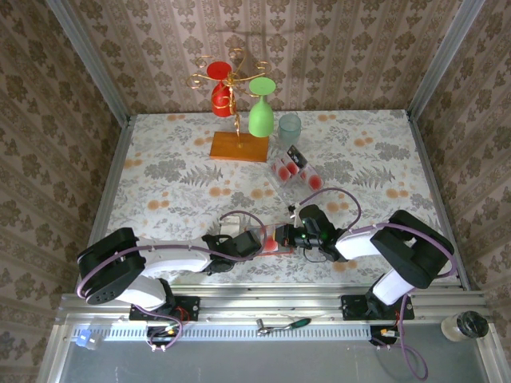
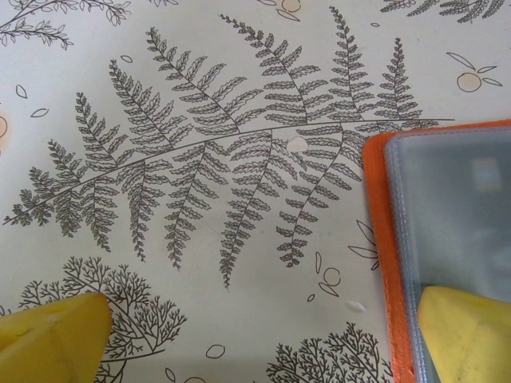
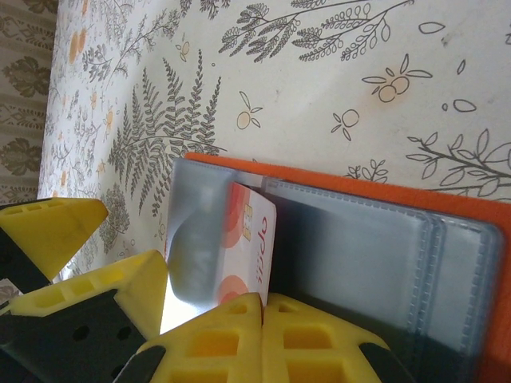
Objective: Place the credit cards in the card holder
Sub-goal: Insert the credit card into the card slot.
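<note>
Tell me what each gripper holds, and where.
Right gripper pinches a credit card by its near edge; left gripper is open, holding nothing.

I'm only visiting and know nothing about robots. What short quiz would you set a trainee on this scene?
1. True or false: the left gripper is open.
2. What is the right gripper pinching? A) a credit card B) a green glass C) nothing
3. Fill in: the card holder has an ____ cover.

Key: 1 true; 2 A; 3 orange.
</note>
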Robot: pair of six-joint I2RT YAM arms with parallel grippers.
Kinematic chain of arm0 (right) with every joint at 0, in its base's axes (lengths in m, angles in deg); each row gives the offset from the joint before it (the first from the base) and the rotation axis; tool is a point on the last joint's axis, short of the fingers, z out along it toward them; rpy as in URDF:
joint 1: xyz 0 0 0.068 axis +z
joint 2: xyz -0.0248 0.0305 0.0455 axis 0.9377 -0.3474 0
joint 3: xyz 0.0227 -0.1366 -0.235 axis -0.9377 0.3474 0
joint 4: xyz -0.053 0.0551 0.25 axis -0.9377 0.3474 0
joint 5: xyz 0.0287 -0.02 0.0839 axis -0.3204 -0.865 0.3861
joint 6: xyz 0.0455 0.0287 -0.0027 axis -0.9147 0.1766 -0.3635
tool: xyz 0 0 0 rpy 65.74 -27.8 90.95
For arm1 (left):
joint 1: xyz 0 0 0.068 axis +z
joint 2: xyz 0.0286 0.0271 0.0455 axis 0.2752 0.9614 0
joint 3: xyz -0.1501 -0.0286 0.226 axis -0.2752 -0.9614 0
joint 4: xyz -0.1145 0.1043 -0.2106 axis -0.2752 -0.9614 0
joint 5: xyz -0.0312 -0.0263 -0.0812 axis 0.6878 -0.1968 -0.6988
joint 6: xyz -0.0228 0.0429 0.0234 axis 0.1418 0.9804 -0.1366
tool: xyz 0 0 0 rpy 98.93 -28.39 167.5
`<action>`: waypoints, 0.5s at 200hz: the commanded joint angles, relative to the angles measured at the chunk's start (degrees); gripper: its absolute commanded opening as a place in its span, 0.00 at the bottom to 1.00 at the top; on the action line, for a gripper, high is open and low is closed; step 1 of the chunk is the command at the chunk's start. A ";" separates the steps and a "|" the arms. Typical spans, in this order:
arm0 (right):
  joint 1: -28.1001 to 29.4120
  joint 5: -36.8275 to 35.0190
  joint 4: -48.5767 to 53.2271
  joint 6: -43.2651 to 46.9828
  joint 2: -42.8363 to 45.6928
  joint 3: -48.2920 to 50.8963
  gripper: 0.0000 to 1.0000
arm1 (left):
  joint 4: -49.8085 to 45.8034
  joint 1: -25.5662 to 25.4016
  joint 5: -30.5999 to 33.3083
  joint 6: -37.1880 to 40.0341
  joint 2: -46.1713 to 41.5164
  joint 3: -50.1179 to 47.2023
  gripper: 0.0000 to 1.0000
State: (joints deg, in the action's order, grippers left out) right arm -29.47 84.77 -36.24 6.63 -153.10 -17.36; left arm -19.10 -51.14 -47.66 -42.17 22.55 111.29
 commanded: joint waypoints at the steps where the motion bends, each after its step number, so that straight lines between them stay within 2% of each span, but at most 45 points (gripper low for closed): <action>1: 0.48 -0.39 4.11 1.14 -1.55 -0.01 0.00 | -0.87 -0.48 0.14 -0.45 1.10 -0.59 1.00; 48: 0.49 0.04 5.09 0.95 -1.20 -0.13 0.00 | -0.89 -0.50 0.23 -0.45 1.05 -0.61 1.00; 73: 0.40 0.48 7.94 2.04 -0.36 -1.35 0.32 | -0.85 -0.48 0.31 -0.47 1.10 -0.47 1.00; 100: 0.29 0.16 14.52 4.79 2.61 -4.21 0.46 | -0.73 -0.48 0.31 -0.45 1.11 -0.60 1.00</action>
State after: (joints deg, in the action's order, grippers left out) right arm -29.23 85.93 -31.89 8.14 -152.27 -19.62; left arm -18.86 -51.14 -47.66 -42.17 22.60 111.29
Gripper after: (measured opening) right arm 0.417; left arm 0.999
